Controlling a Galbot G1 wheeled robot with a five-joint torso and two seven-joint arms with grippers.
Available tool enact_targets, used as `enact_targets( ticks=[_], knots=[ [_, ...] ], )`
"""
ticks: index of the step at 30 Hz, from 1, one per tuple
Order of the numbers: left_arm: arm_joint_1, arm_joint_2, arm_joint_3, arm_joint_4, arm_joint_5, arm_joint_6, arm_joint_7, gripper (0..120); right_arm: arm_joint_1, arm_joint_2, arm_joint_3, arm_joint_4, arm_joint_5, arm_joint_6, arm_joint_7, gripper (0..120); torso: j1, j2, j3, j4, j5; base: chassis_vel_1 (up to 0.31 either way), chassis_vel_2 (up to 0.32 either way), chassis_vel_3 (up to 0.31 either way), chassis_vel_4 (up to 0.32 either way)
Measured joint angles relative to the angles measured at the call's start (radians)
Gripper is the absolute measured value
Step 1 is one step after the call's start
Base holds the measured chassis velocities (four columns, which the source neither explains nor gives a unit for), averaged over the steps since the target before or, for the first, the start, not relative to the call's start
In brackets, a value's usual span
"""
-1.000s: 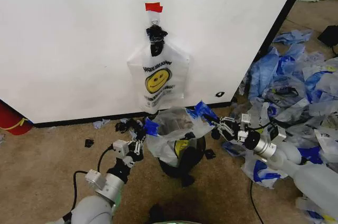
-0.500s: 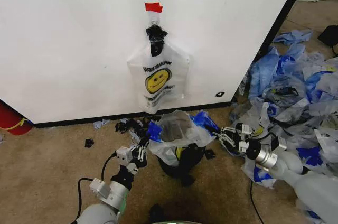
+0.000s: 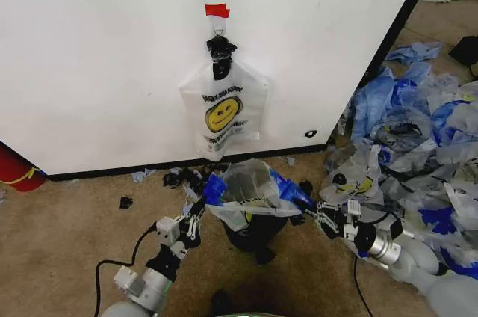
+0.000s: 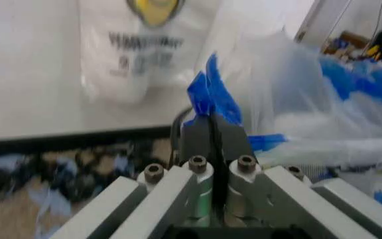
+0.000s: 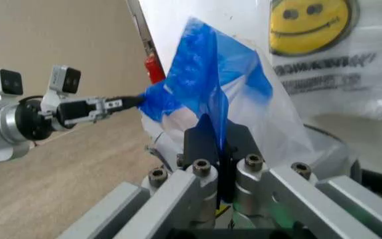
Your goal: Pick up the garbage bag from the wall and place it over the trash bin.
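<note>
Step in hand: fitting the bag over the bin, both arms working. The left hand (image 3: 196, 216) sits low, just left of the trash bin (image 3: 254, 231), its fingers pinched flat on a blue handle loop (image 3: 213, 187) of the garbage bag (image 3: 250, 190); the left wrist view confirms the grip, with blue film (image 4: 210, 94) standing up out of the closed fingers. The bag's mouth is open and held up over the bin, translucent film draped down the near side, with a trace of yellow print showing through. To the right of the bin, the right hand (image 3: 326, 218) is clamped on the opposite blue loop (image 3: 293, 191), holding it out and low; the right wrist view shows blue plastic (image 5: 208, 94) rising between its closed fingers, and the left hand (image 5: 128, 103) facing it across the bag. A second smiley-face bag (image 3: 222, 111) hangs on the wall (image 3: 89, 55) under a red tape piece (image 3: 217, 10), above the bin. Judgement: the bag is over the bin but not yet seated. Next move calls for drawing both loops down and outward evenly so the rim is wrapped all round, and only then letting go. Thin film may tear or slip off the narrow rim if one side leads. Hard to make out: the bin's far rim and most of its mesh are covered by film. Heap of blue bags (image 3: 418, 122) lies far right, untouched.
</note>
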Motion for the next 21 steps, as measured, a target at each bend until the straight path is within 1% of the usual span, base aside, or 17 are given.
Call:
enact_targets(
  ticks=[5, 9, 17, 21],
  knots=[
    [0.042, -0.004, -0.001, 0.009, 0.015, -0.001, -0.002, 0, -0.020, 0.000, 0.000, -0.001, -0.005, 0.007, 0.001, 0, 0.000, 0.000, 0.000, 0.0002, 0.0001, 0.000, 0.000, 0.000, 0.000],
    [0.081, -0.019, 0.005, 0.019, 0.031, -0.004, -0.003, 0, -0.033, 0.000, -0.001, -0.026, -0.007, 0.013, -0.011, 0, 0.000, 0.000, 0.000, 0.0002, 0.0001, 0.000, 0.000, 0.000, 0.000],
    [0.154, -0.007, -0.030, 0.012, 0.046, -0.017, -0.004, 0, -0.074, -0.006, -0.001, -0.061, -0.017, 0.026, -0.049, 0, 0.000, 0.000, 0.000, 0.0001, 0.0002, 0.000, 0.000, 0.000, 0.000],
    [0.160, -0.016, -0.023, 0.010, 0.050, -0.017, -0.004, 0, -0.089, -0.005, 0.002, -0.064, -0.023, 0.034, -0.049, 0, 0.000, 0.000, 0.000, 0.0001, 0.0002, 0.000, 0.000, 0.000, 0.000]
  ],
)
